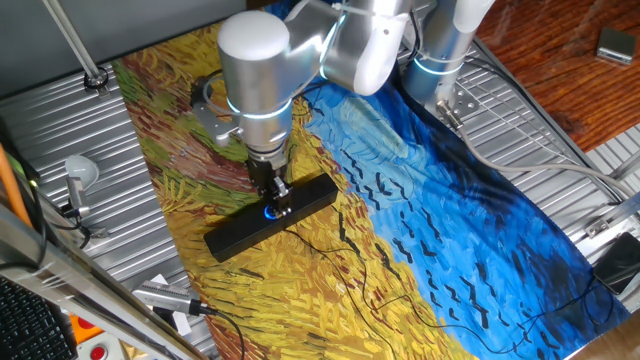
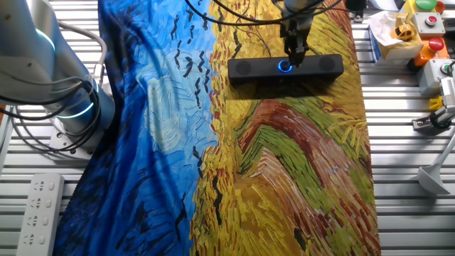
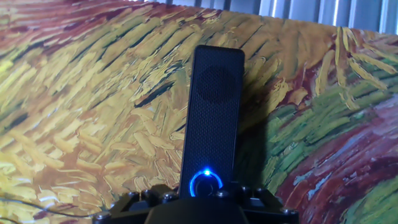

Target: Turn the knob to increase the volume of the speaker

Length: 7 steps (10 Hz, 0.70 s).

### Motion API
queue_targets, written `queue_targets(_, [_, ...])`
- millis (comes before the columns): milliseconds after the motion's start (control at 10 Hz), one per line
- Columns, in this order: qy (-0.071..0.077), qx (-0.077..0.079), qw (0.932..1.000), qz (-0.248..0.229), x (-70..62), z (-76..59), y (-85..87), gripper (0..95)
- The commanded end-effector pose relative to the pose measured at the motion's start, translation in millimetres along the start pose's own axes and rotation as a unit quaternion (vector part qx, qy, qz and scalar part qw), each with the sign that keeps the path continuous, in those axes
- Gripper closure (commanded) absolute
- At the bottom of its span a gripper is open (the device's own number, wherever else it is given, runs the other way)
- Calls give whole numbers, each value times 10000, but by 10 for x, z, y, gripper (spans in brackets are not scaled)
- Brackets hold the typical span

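**Jaws at the blue-lit knob**

Where the hand view begins, at its six o'clock edge, the black body of the gripper (image 3: 198,202) fills the bottom, and just above it the knob (image 3: 206,183) glows with its blue ring. Whether the jaws are spread or pinching the knob cannot be told; their tips are hidden in every view. From the knob the speaker (image 3: 212,112) runs straight up toward twelve o'clock, its mesh face and a round driver patch visible near the far end. It lies flat on the painted cloth (image 3: 74,106), yellow strokes toward nine o'clock, green and red toward three.

In one fixed view the arm (image 1: 256,75) stands upright over the speaker's middle, the gripper above the blue light. A thin cable (image 1: 340,255) trails from the bar toward five o'clock. Beyond the cloth, at eight o'clock, a grey microphone-like object (image 1: 78,175) rests on the ribbed metal surface (image 1: 120,190).
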<state>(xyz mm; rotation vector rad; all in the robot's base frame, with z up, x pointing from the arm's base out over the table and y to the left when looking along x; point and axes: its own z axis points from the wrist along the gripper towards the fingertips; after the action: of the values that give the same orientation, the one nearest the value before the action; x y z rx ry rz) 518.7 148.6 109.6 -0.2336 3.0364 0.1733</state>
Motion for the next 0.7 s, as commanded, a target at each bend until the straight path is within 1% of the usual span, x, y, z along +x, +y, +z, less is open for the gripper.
queue_targets(100, [38,-145,9959,-889,5,4,-4,380])
queue_targets(200, [66,-130,9943,-1053,5,4,-4,380])
queue_targets(700, [57,-160,9931,-1157,5,4,-4,380])
